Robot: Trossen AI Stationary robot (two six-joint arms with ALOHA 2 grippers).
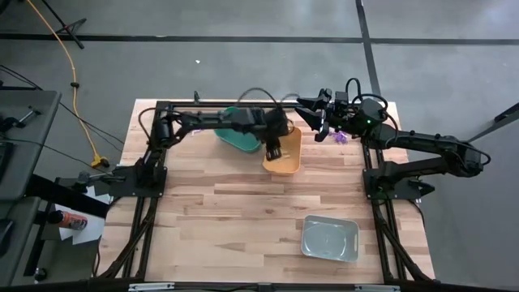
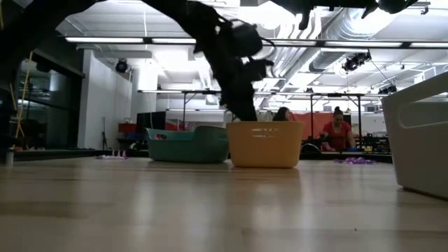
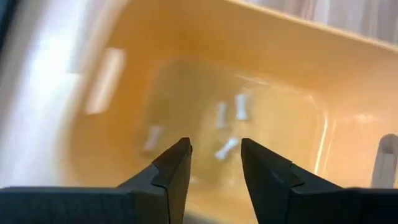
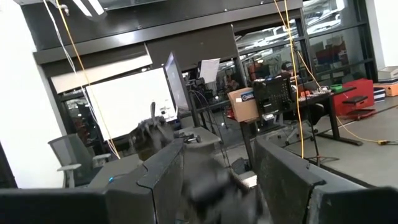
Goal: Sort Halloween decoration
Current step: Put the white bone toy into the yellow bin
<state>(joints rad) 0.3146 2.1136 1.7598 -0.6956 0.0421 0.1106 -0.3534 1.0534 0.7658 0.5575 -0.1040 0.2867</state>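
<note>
Left wrist view shows the left gripper [image 3: 216, 165] with fingers apart over the orange bin [image 3: 298, 56], whitish bone trinkets [image 3: 240, 106] lying inside; the right gripper [image 4: 219, 168], also apart and holding nothing, waits near the purple trinkets [image 1: 340, 136]; withdrawing low risks nudging the bin's rim.

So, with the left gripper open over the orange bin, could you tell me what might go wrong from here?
1. The left gripper hangs at about rim height over the orange bin; it could catch the wall on moving away and shove the bin.
2. The green bin sits right beside it, so a shove might shift both.
3. The purple trinkets lie near the table's far edge under the right gripper; a sweep could knock some off.
</note>
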